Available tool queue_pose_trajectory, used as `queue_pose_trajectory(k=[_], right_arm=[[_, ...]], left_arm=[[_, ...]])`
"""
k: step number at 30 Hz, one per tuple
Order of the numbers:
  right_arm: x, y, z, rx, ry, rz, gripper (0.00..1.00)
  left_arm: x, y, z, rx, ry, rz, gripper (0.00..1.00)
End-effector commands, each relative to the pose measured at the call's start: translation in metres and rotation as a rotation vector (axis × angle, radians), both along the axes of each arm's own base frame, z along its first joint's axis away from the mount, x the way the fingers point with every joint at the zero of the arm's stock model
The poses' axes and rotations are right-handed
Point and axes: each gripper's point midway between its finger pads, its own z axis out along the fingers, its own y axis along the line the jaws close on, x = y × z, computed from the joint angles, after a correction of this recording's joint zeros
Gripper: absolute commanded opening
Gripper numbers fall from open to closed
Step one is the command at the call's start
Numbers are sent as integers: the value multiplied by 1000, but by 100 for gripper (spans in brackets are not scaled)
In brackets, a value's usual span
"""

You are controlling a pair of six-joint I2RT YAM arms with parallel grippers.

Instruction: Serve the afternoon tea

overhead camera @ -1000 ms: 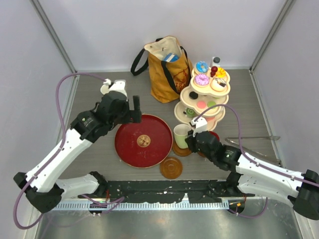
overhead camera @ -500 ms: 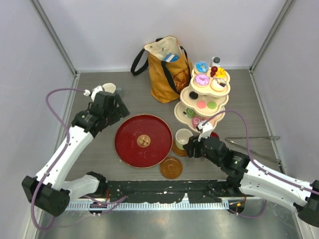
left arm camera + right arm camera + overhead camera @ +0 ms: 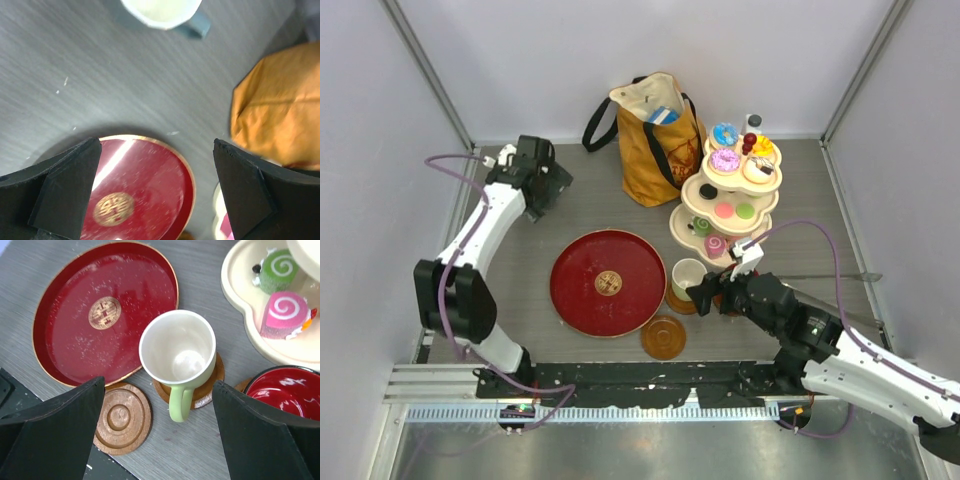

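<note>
The pale green mug (image 3: pixel 177 352) (image 3: pixel 687 276) stands upright on a brown saucer (image 3: pixel 210 386), handle toward me. My right gripper (image 3: pixel 160 390) (image 3: pixel 713 293) hangs open just above and behind that handle, touching nothing. An empty saucer (image 3: pixel 120 417) (image 3: pixel 663 337) lies to its left, the red mug (image 3: pixel 285 392) to its right. Green (image 3: pixel 277 270) and pink (image 3: pixel 287 315) roll cakes sit on the cream stand (image 3: pixel 240 335) (image 3: pixel 692 200). My left gripper (image 3: pixel 538 178) (image 3: pixel 156 145) is open at the back left, near the grey-green mug (image 3: pixel 162 10), which it hides from above.
The big red tray (image 3: pixel 608 283) (image 3: pixel 145 195) lies in the middle. The mustard tote bag (image 3: pixel 655 145) (image 3: pixel 275 105) stands at the back beside the stand. Metal tongs (image 3: pixel 825 278) lie at the right. Grey walls close in both sides.
My right gripper has opened off the pale green mug and drawn back a little; the mug stays on its saucer. My left arm has swung to the back left, over the grey-green mug.
</note>
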Motion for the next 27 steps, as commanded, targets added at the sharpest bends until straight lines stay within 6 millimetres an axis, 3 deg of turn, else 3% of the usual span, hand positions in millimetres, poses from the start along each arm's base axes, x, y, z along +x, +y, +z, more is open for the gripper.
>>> queue_pose_trajectory(k=[1,4,8,14,23,27], right_arm=[[2,0,36,53,-81,8,93],[5,-4,38,40,-100,-8,93],[10,-6,37,16,-116,-29,93],[16,-3,39,16,-144,-33,93],[18,-3,42,10,-164,-35,94],[19,-1,39,3,-159,-29,94]], left_arm=[[34,28,19,22,-28,255,100],[44,39,0,59,48,353,100],[60,52,0,72,63,441,100],[79,52,-9,59,62,494,100],[99,50,-41,53,103,559,99],[107,56,-43,75,86,598,100]])
